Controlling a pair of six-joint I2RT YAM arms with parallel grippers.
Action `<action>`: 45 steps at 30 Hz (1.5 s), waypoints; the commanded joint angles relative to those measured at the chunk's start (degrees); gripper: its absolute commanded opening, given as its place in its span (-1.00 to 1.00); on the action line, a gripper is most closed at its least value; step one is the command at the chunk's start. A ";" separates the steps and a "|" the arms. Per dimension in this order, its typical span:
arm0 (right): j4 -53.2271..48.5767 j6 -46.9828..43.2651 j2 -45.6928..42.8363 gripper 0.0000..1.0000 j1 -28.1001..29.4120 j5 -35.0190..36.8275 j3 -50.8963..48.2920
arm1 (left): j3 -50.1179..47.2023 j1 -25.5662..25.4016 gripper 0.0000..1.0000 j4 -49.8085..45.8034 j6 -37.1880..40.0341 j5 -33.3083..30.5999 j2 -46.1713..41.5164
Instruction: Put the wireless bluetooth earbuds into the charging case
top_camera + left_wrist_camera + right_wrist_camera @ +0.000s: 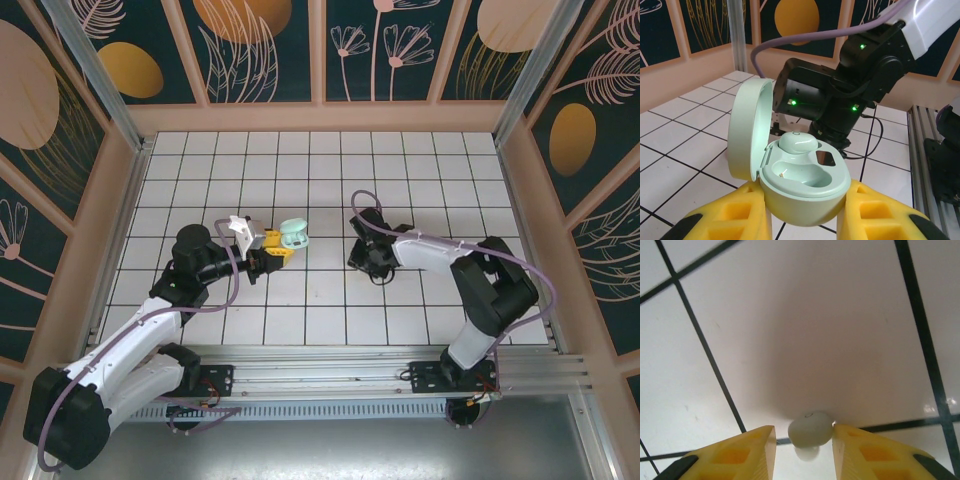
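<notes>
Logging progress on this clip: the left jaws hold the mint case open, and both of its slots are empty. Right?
Not quite. The left jaws do hold the mint case open, but only the near slot is empty; a mint earbud sits in the other one. The left wrist view shows it.

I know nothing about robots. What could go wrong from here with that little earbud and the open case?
1. The loose earbud lies inside the right gripper, with a gap showing on one side. Being round, it might squirt out or roll away.
2. The free socket in the case is small, so the earbud could land crooked.
3. The left gripper holds the case only by its rounded base, so a push might tip it.
</notes>
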 commanded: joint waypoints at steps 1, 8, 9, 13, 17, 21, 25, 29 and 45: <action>-3.35 -3.10 1.84 -0.32 -0.26 2.05 2.97 | 0.72 -0.17 -0.84 1.90 0.70 1.38 0.12; -6.91 -6.71 5.73 -0.40 -0.20 4.59 6.94 | 0.62 -0.17 -0.84 1.21 1.16 1.14 0.03; -7.33 -7.00 6.03 -0.41 0.01 4.82 7.22 | 0.62 -0.17 -0.84 1.12 1.29 1.12 -0.06; -9.14 -7.87 6.71 -0.45 0.79 5.36 7.82 | 0.51 -0.17 -0.84 0.76 1.57 0.88 -0.10; -10.38 -8.45 6.76 -0.47 2.13 5.99 8.17 | 0.53 -0.16 -0.85 0.82 1.51 0.97 0.19; -11.71 -8.86 7.54 -0.51 3.10 6.44 9.08 | 0.69 -0.13 -0.85 0.85 1.54 0.97 0.29; -12.24 -9.33 8.18 -0.58 3.39 6.62 9.78 | 0.76 -0.17 -0.85 0.76 1.53 1.01 0.29; -12.69 -9.54 7.31 -0.66 3.38 6.92 10.47 | 0.65 -0.17 -0.85 0.50 1.52 0.88 -0.07; -10.14 -11.38 -14.41 -0.86 4.45 3.27 10.08 | 0.42 -0.17 -0.86 6.63 0.59 -1.20 2.17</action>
